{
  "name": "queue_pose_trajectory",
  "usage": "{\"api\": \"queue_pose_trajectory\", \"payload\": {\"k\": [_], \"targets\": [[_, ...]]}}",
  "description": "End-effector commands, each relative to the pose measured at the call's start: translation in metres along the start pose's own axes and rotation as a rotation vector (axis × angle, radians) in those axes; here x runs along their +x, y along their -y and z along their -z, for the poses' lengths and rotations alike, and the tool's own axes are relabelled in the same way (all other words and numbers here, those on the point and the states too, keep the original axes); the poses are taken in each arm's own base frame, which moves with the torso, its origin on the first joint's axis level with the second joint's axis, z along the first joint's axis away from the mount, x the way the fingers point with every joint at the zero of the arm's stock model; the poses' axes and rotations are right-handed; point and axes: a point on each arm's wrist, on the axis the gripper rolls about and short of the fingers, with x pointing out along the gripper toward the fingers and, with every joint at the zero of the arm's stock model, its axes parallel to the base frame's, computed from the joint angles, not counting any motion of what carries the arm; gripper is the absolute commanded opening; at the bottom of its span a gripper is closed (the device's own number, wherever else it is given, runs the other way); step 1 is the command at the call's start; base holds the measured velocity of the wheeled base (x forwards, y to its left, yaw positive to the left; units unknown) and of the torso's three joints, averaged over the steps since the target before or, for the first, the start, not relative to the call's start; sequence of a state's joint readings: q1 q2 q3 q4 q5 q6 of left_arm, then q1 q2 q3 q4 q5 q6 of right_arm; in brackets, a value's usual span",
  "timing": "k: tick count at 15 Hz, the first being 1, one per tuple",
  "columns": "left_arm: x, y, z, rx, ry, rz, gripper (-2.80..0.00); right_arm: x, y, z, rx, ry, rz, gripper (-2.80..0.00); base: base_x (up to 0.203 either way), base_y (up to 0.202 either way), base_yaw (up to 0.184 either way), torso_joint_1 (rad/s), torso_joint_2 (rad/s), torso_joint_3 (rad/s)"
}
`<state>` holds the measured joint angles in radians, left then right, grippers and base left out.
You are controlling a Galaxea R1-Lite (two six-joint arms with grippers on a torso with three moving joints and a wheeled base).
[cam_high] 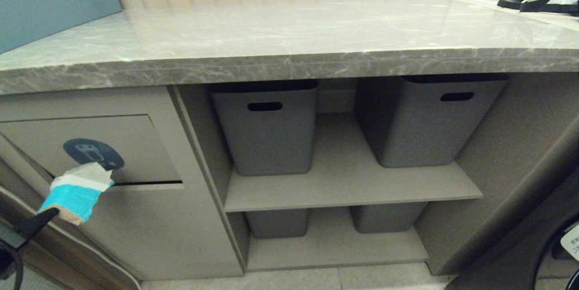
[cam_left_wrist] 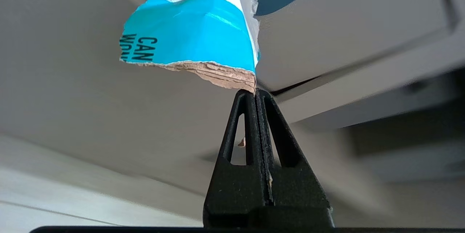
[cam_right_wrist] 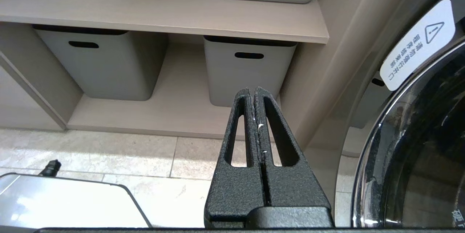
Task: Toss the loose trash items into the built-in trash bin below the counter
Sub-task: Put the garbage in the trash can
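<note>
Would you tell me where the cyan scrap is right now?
The cyan scrap is at the head view's lower left, pinched in the left claw, against the bin flap just below its sticker.

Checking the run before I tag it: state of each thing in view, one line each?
Left gripper: jaws shut on a corner of the cardboard scrap.
Cardboard scrap: held up at the flap, not yet inside.
Trash bin flap: dark gap along its bottom edge.
Right gripper: jaws shut, empty, held back in front of the shelves.
Grey tubs: on the shelves, upright.
Counter: no scraps showing.
</note>
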<state>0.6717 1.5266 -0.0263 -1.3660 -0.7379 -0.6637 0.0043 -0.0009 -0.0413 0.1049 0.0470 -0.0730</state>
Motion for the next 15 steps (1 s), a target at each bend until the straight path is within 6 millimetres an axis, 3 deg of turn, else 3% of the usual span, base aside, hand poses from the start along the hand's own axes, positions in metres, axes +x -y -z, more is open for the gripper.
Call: {"api": "queue_pose_trajectory", "payload": {"k": [1, 5, 9, 15], "targets": [[0.015, -0.005, 0.001, -0.228, -0.051, 0.014, -2.80, 0.000, 0.000, 0.000, -0.001, 0.001, -0.001, -2.80, 0.000, 0.000, 0.000, 0.000, 0.00, 0.000], [0.053, 0.003, -0.008, -0.518, -0.111, 0.089, -2.80, 0.000, 0.000, 0.000, -0.001, -0.001, -0.001, -2.80, 0.000, 0.000, 0.000, 0.000, 0.00, 0.000], [0.095, 0.008, -0.020, -0.588, -0.035, 0.087, -2.80, 0.000, 0.000, 0.000, -0.001, 0.000, -0.001, -2.80, 0.000, 0.000, 0.000, 0.000, 0.00, 0.000], [0.132, 0.010, -0.020, -0.639, -0.001, 0.090, -2.80, 0.000, 0.000, 0.000, -0.001, -0.001, -0.001, -2.80, 0.000, 0.000, 0.000, 0.000, 0.00, 0.000]]}}
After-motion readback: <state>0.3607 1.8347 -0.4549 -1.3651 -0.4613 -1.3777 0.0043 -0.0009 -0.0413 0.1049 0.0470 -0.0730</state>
